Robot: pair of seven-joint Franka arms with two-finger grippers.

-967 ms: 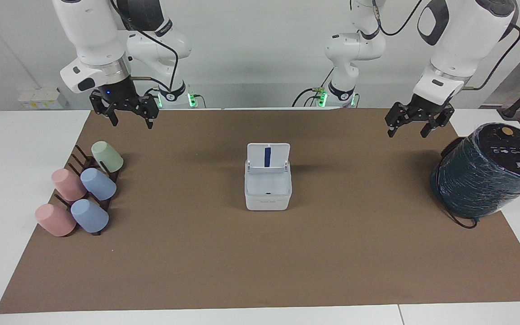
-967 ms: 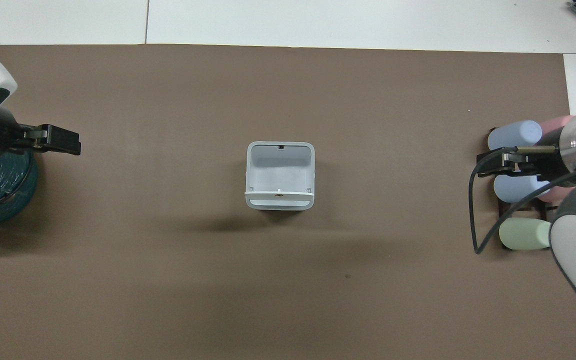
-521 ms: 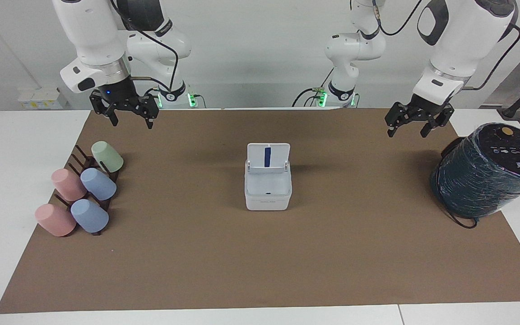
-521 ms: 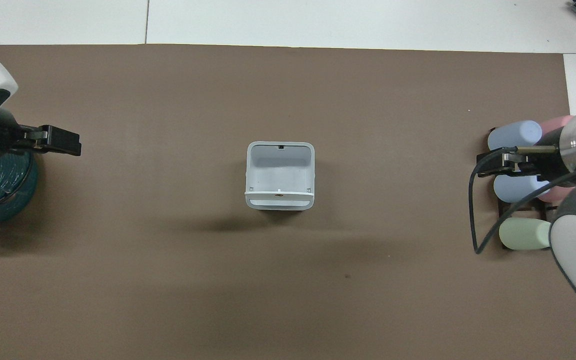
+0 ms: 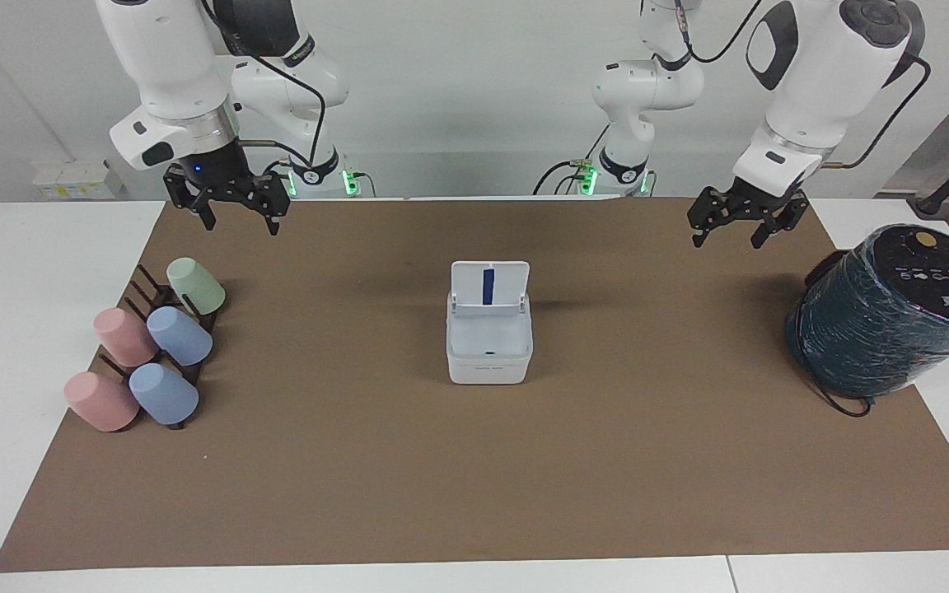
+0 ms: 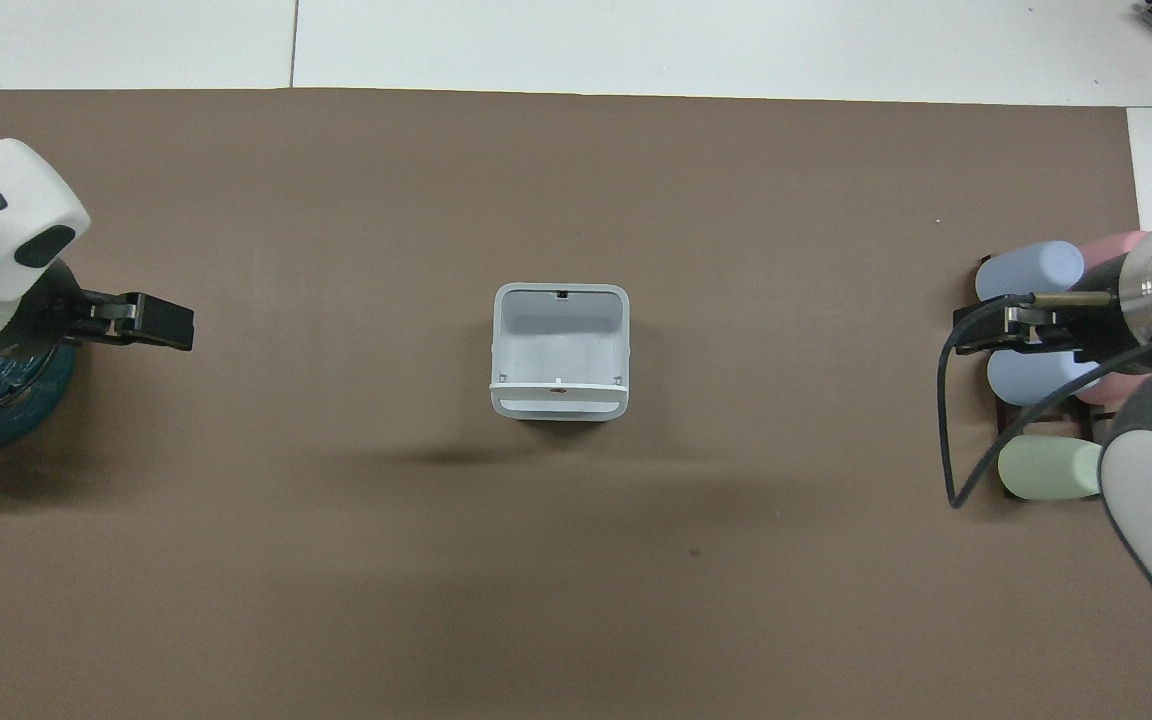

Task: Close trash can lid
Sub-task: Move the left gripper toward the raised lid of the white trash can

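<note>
While the trash can (image 5: pixel 488 348) sat mid-mat with bare brown mat (image 5: pixel 474 486) on every side, its lid (image 5: pixel 489 288) stood upright on the edge nearer the robots, blue strip facing away from them. The left gripper (image 5: pixel 736 226), fingers spread and empty, hung over the mat near the teal wrapped cylinder (image 5: pixel 895 309). The right gripper (image 5: pixel 237 216), also spread and empty, waited above the cup rack (image 5: pixel 149 342).
</note>
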